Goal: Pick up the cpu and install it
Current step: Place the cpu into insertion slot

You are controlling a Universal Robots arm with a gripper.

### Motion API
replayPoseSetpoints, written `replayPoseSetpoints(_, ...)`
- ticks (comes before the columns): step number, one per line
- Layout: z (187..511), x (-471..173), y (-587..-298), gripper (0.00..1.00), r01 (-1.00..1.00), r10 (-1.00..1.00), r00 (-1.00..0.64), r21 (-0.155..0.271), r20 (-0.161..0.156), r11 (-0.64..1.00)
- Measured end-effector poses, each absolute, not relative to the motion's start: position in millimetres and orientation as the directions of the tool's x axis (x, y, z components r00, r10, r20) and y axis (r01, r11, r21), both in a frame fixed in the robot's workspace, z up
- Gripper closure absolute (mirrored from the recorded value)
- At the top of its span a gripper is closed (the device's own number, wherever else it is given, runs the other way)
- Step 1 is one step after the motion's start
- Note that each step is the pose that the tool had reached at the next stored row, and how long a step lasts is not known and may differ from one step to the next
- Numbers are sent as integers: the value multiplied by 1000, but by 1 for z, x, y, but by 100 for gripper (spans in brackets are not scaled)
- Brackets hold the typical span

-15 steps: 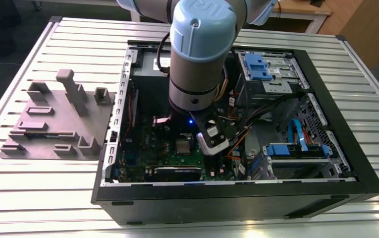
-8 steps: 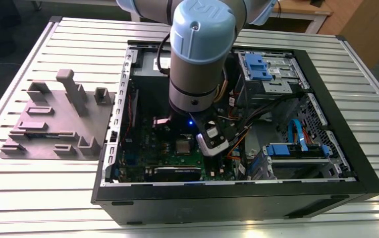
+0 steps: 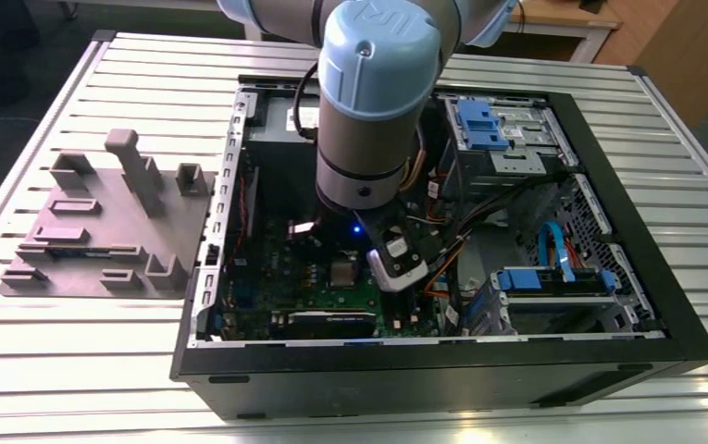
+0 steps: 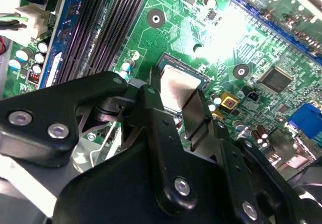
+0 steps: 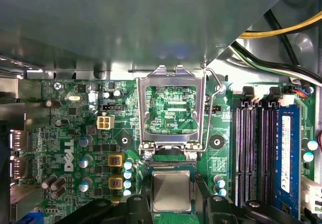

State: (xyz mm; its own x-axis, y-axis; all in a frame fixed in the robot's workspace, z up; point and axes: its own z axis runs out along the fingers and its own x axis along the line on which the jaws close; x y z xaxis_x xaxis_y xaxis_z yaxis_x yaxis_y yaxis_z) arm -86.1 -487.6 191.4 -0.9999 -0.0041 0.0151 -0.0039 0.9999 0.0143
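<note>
The cpu [image 5: 171, 191], a small silvery square chip, lies at the socket of the green board [image 5: 75, 133], just below the raised metal socket frame [image 5: 171, 78]. In the second wrist view the cpu [image 4: 176, 85] sits between my black fingers [image 4: 153, 108], which press against its two sides. I cannot tell whether it rests fully in the socket or hangs just over it. In the exterior view my gripper [image 3: 385, 268] reaches down into the open computer case [image 3: 626, 240] over the green board [image 3: 316, 277].
Dark memory slots [image 5: 251, 153] run beside the socket, and cables [image 5: 282, 32] hang near the case wall. Metal drive bays [image 3: 490, 125] with blue latches stand in the case's right part. A grey block [image 3: 106, 231] with upright fixtures stands on the slatted table at the exterior view's left.
</note>
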Motion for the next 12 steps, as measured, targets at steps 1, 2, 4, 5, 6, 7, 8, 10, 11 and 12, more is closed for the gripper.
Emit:
replayPoseSetpoints(1,192,-86,-488,58,-3,-4,-1000,14,16,1000)
replayPoseSetpoints(2,193,-86,-488,58,-2,-3,-1000,13,16,1000)
replayPoseSetpoints(4,193,-86,-488,58,1,1,-1000,12,16,1000)
replayPoseSetpoints(5,193,-86,-488,58,2,2,-1000,12,16,1000)
replayPoseSetpoints(6,193,-86,-488,58,5,5,-1000,12,16,1000)
replayPoseSetpoints(7,193,-86,-488,58,12,11,-1000,12,16,1000)
replayPoseSetpoints(8,193,-86,-488,58,20,20,-1000,12,16,1000)
replayPoseSetpoints(10,193,-86,-488,58,33,33,-999,12,16,999)
replayPoseSetpoints(11,193,-86,-488,58,34,34,-999,12,16,999)
replayPoseSetpoints(12,193,-86,-488,58,34,34,-999,12,16,999)
